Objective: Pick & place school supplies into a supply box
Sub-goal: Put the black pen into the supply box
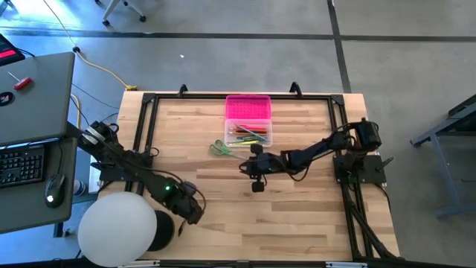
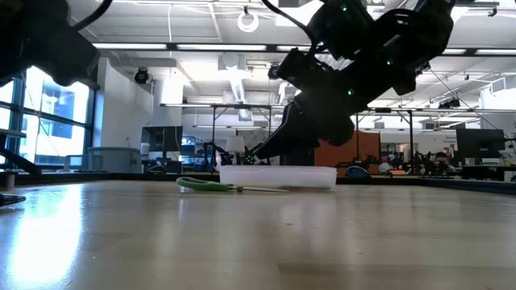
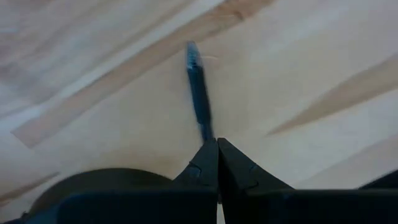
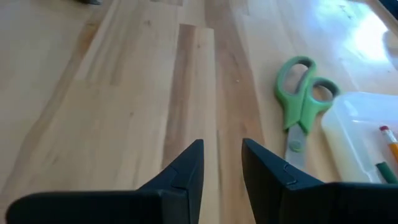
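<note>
The supply box stands at the table's far middle, its pink lid (image 1: 248, 108) open behind the clear base (image 1: 250, 135), which holds several pens and pencils (image 4: 388, 149). Green-handled scissors (image 1: 219, 149) lie flat on the table left of the base; they also show in the right wrist view (image 4: 301, 93) and the low view (image 2: 230, 187). My right gripper (image 4: 222, 158) is open and empty above the wood, just near of the scissors (image 1: 249, 165). My left gripper (image 3: 216, 149), at the table's near left (image 1: 195, 212), is shut on a dark pen (image 3: 199, 93). My left gripper pinches the dark pen by one end (image 3: 207, 134) between its two fingertips. The pen sticks out sideways from the fingers, at a steep angle to their line. Its free end (image 3: 191, 50) shows over the bare wood; whether it touches the table I cannot tell.
A black frame (image 1: 149, 112) runs along the table's left, far and right edges. A large white round object (image 1: 119, 227) sits at the near left corner beside my left arm. Bare wood (image 1: 297, 223) lies in front of the box.
</note>
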`<state>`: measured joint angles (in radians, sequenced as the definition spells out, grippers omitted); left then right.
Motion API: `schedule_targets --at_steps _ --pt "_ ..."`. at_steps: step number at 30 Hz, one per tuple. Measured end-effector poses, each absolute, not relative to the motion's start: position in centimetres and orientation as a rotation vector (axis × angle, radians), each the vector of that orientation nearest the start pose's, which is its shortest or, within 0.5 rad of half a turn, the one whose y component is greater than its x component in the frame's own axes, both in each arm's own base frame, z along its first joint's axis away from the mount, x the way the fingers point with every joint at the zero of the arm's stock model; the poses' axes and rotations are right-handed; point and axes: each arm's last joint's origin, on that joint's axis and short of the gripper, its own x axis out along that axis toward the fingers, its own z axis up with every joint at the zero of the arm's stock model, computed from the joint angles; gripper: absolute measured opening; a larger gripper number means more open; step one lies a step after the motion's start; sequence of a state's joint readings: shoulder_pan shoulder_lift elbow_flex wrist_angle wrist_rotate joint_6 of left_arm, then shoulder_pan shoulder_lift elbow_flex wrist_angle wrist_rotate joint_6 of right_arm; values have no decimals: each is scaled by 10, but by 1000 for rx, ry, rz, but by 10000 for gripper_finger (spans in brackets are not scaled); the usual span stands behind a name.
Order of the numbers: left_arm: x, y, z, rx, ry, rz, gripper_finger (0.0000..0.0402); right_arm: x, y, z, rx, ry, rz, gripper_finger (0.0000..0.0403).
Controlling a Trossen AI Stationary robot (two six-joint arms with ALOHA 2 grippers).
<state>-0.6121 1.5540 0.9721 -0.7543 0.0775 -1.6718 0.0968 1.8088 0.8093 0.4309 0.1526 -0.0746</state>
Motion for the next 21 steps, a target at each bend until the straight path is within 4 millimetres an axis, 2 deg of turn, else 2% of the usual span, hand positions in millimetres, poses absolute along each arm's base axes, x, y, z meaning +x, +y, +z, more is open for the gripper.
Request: schedule_targets --at_steps 8,17,21 --pt "227 -162 176 -952 1433 607 37 343 45 135 -81 563 -12 87" --pt "229 -160 175 -872 1361 614 132 342 51 134 -85 571 4 87" --pt "230 -161 174 -871 1359 618 161 342 51 133 -65 579 -3 87"
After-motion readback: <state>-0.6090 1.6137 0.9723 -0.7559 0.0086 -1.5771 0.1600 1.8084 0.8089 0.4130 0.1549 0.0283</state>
